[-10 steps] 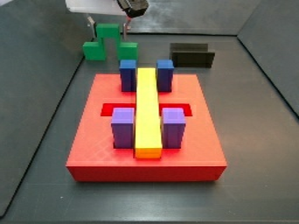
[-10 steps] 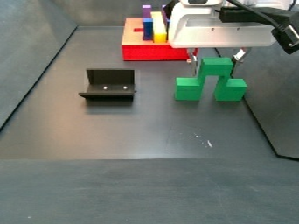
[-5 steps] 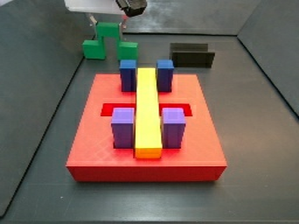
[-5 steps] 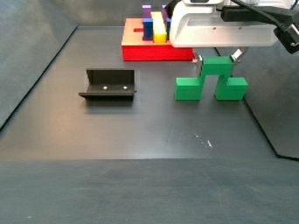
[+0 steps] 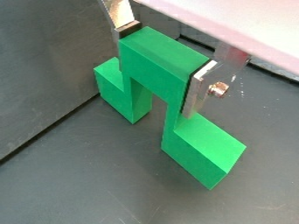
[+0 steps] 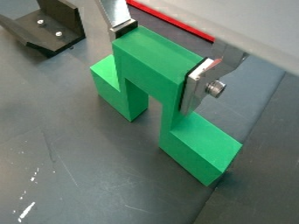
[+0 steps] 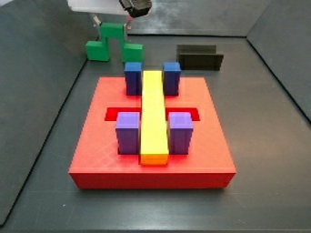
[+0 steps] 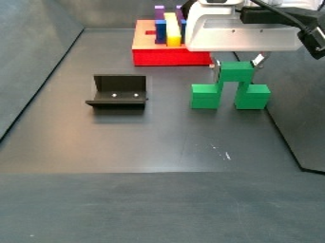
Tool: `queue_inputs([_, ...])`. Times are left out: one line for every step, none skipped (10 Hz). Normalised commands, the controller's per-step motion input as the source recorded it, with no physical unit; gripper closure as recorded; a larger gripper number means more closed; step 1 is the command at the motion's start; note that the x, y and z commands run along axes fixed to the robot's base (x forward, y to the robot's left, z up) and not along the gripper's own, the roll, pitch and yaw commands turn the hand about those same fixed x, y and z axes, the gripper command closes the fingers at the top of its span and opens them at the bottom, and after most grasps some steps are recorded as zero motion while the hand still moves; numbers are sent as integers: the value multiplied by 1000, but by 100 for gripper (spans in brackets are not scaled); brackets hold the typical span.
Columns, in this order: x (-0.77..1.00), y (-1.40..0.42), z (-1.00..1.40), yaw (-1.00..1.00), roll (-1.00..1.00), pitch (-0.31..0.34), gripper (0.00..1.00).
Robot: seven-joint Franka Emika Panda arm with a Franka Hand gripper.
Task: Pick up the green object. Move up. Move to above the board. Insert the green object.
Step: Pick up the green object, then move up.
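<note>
The green object (image 5: 176, 96) is a bright green bridge piece with a raised middle cube and two lower legs. My gripper (image 5: 163, 57) is shut on the middle cube, one silver finger (image 5: 201, 87) on each side. Both wrist views show this grip (image 6: 162, 54). In a side view the green object (image 8: 229, 87) hangs under the gripper (image 8: 235, 65) with its legs at or just off the floor. The board (image 7: 152, 168) is a red block with a yellow bar (image 7: 153, 114) and purple posts. It lies apart from the green object (image 7: 112, 44).
The fixture (image 8: 117, 92), a black bracket, stands on the dark floor away from the green object; it also shows in a side view (image 7: 201, 57) and a wrist view (image 6: 47, 26). Grey walls bound the floor.
The gripper has shut on the green object. Nothing else has moved.
</note>
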Motion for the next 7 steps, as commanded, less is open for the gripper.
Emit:
queue_inputs([0,0,0,0,0,0,100])
queue_inputs([0,0,0,0,0,0,100])
queue_inputs([0,0,0,0,0,0,100])
queue_inputs([0,0,0,0,0,0,100])
queue_inputs([0,0,0,0,0,0,100])
queue_inputs([0,0,0,0,0,0,100])
queue_inputs([0,0,833,0,0,0,100])
